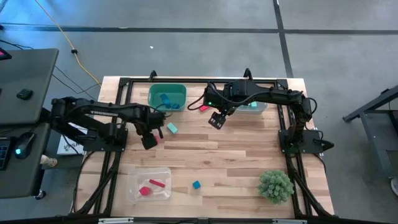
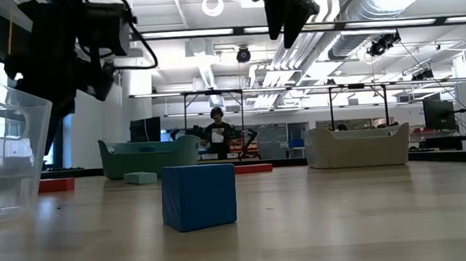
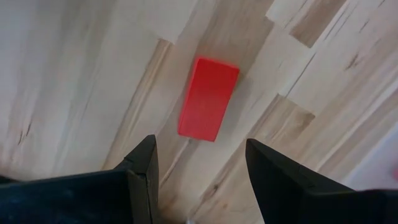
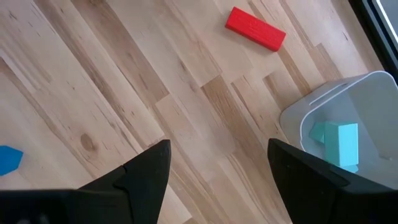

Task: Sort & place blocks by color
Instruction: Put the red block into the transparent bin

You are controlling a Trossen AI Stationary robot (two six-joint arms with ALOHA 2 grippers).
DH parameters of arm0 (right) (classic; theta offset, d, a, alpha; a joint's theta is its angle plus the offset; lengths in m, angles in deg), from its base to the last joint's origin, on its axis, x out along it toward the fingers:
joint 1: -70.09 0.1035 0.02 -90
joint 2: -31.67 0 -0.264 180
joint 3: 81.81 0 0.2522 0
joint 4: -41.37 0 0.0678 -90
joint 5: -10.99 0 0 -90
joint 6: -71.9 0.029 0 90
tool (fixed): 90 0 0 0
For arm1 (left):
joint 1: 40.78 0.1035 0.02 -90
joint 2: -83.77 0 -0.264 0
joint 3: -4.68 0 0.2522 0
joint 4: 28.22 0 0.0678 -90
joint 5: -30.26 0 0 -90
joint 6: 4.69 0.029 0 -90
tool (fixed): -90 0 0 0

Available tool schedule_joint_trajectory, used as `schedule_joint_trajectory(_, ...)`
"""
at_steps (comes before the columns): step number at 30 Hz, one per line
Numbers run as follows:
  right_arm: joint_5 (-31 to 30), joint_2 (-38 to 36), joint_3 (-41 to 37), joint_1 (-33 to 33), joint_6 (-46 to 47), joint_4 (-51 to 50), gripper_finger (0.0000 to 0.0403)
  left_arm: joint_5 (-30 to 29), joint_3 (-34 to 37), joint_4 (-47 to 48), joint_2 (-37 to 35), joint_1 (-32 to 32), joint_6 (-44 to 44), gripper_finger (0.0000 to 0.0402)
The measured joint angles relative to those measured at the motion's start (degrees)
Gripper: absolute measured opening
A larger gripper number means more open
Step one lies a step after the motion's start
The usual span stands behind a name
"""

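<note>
My left gripper [image 1: 149,140] [image 3: 199,146] hangs open just above the table, left of centre. A red bar [image 3: 208,98] lies flat on the wood just ahead of its fingertips, untouched. My right gripper [image 1: 216,120] [image 4: 217,149] is open and raised over the far middle of the table. Another red bar [image 4: 255,28] [image 1: 203,108] lies beyond it. A teal block [image 1: 172,128] lies between the arms. A blue cube [image 1: 196,185] [image 2: 198,196] sits near the front edge.
A green bin [image 1: 166,96] at the far edge holds blue blocks. A white bin [image 1: 252,106] [image 4: 348,124] holds teal blocks [image 4: 336,143]. A clear bin [image 1: 149,183] near the front holds red blocks. A spiky green plant ball [image 1: 275,185] sits front right. A person [image 2: 217,136] stands in the room behind.
</note>
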Motion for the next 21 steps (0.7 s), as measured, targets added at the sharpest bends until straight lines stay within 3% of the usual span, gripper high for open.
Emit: schedule_joint_trajectory(21,0.02,0.0,0.0,0.0,-0.2,0.12,0.0256,-1.5,-0.03,-7.32,14.18,-1.88,3.14,0.0159)
